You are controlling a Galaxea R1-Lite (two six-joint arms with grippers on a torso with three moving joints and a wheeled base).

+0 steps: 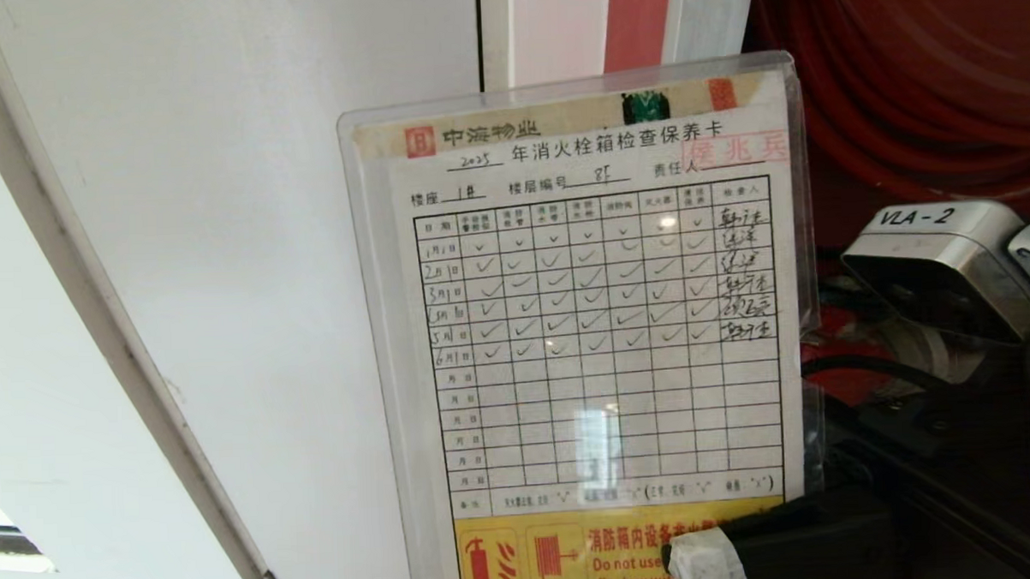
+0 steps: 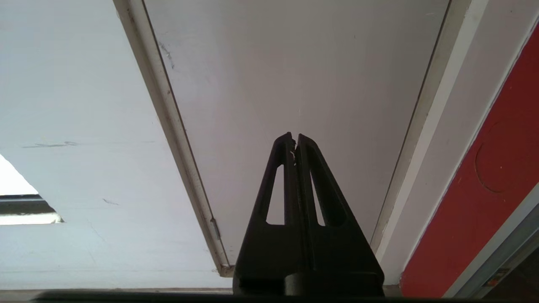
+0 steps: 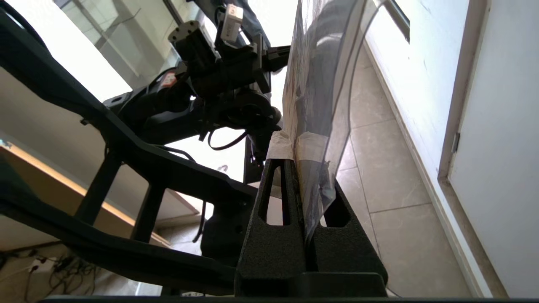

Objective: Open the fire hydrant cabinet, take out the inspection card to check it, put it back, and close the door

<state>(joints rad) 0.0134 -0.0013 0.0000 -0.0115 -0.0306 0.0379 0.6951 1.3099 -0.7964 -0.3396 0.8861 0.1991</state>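
Inspection card (image 1: 597, 321) stands upright and square to our head camera, filling the middle of that view, so its printed grid and rows of ticks can be read; we judge this is the checking step, with the card out of the fire hydrant cabinet (image 1: 919, 78), whose red interior and hose reel show at 1 to 2 o'clock behind it. Our right gripper (image 1: 704, 557) pinches the card's bottom edge at about 5 o'clock, its taped fingertips (image 3: 280, 145) clamped on the clear plastic sleeve from both sides. Holding it low keeps the table of entries uncovered.

Our left gripper (image 2: 294, 141) is parked with its fingers pressed together on nothing, pointing at a plain white door (image 2: 294, 71) beside the cabinet's red side wall (image 2: 484, 189).

As for room, the card's right edge lies close to the cabinet opening, and the wrist camera block labelled VLA-2 (image 1: 942, 257) sits at 3 o'clock just beside it. To the left, white door (image 1: 248, 247) and wall lie behind with nothing in front. The sleeve bows slightly in the right wrist view, so we expect it to flex on the way back in.
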